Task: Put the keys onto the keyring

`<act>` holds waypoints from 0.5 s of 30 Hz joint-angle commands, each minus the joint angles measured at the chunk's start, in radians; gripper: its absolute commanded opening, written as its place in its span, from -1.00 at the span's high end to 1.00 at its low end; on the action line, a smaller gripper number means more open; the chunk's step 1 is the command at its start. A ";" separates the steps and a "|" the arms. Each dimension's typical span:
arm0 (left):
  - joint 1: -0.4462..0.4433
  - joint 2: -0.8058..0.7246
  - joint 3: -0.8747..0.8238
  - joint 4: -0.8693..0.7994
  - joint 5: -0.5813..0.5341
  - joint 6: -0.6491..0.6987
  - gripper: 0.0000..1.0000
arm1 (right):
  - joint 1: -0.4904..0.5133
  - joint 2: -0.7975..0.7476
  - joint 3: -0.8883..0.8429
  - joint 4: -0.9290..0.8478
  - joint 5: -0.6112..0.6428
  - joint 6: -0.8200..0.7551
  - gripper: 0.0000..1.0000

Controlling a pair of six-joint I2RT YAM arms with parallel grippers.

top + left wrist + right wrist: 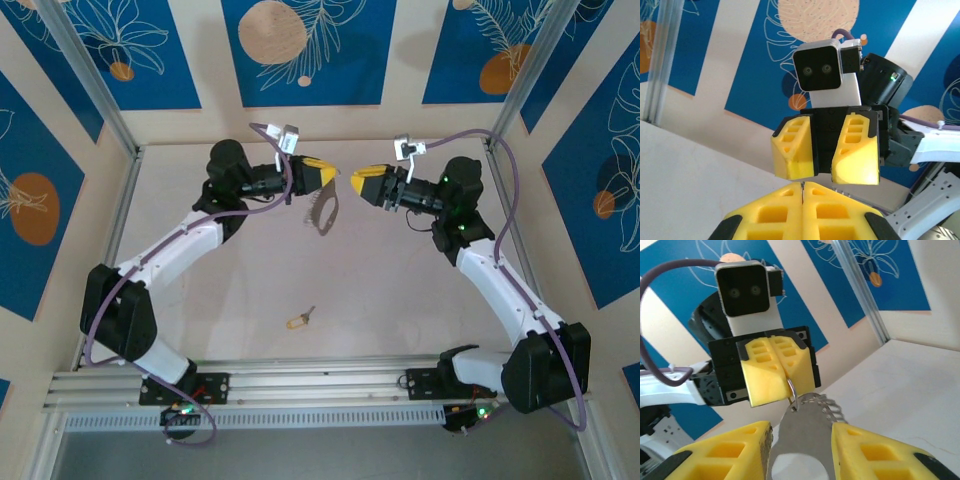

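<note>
Top external view: the left end effector is clenched on the keyring, which hangs above the tabletop. The right end effector faces it, jaws parted, holding nothing. The key lies on the tabletop, well apart from both.

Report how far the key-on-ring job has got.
Done: the keyring is up off the table, hanging from the left gripper, whose jaws are shut on it. In hand: the right gripper faces it, jaws apart, still short of the ring's flat body. Left: the key lies on the table near the arm bases, not yet picked up or threaded.
</note>
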 commanded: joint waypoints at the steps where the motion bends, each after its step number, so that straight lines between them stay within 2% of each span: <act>1: 0.007 -0.005 0.037 0.085 0.053 -0.034 1.00 | 0.008 0.006 0.043 0.066 -0.051 0.037 0.24; 15: -0.007 0.008 0.054 0.146 0.056 -0.084 1.00 | 0.063 0.046 0.094 0.053 -0.043 0.021 0.26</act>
